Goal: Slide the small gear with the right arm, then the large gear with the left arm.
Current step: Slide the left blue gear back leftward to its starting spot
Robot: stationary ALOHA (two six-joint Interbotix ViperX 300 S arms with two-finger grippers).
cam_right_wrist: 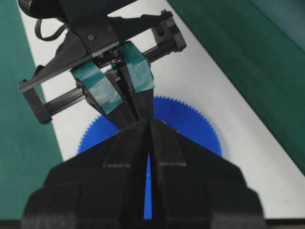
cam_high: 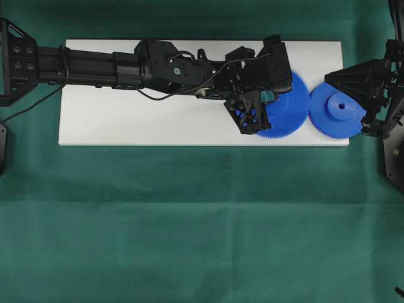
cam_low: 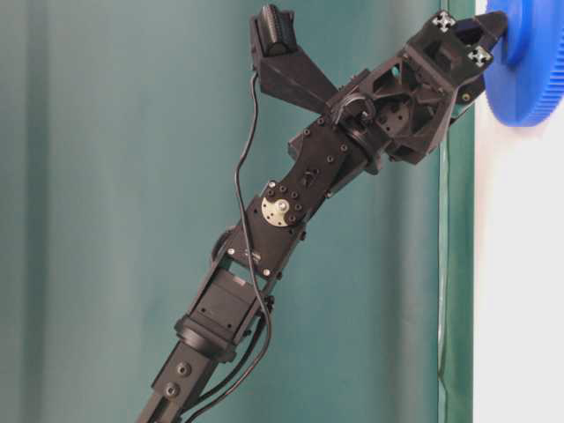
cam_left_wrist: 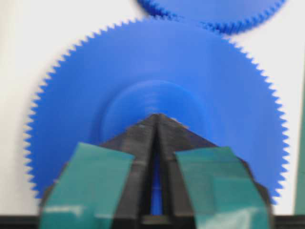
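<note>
The large gear (cam_high: 291,108) lies flat on the white board (cam_high: 139,120), and its teeth meet those of the small gear (cam_high: 338,112) to its right. My left gripper (cam_high: 276,100) is shut, its pointed tip resting on the large gear's raised hub (cam_left_wrist: 152,102). In the left wrist view the left gripper (cam_left_wrist: 156,117) holds nothing, and the small gear's rim (cam_left_wrist: 214,14) shows beyond. My right gripper (cam_high: 362,108) is shut, over the right side of the small gear. In the right wrist view the right gripper (cam_right_wrist: 149,120) points at the large gear (cam_right_wrist: 190,119).
The board lies on a green cloth (cam_high: 202,221). The left arm (cam_high: 126,66) stretches across the board's far half. In the table-level view the left arm (cam_low: 291,203) slopes down to the large gear (cam_low: 529,70). The right arm's base (cam_high: 394,145) stands at the right edge.
</note>
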